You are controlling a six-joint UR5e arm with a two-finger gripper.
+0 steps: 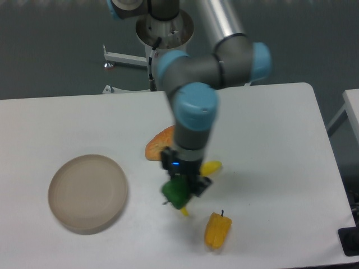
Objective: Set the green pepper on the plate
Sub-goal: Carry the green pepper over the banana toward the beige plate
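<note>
Carrying the green pepper (175, 194) at lower centre of frame, the gripper (183, 188) is clamped on it above the banana (208, 168), well right of the plate (87, 193) at lower left. Watch your grip: the pepper could slip before it clears the rim. Its long axis looks roughly vertical; stem direction cannot be told.

No text, label, brand, number or sign can be read anywhere in the view (the arm's housings and the things on the worktop (269, 129) all show plain, unmarked surfaces).
</note>
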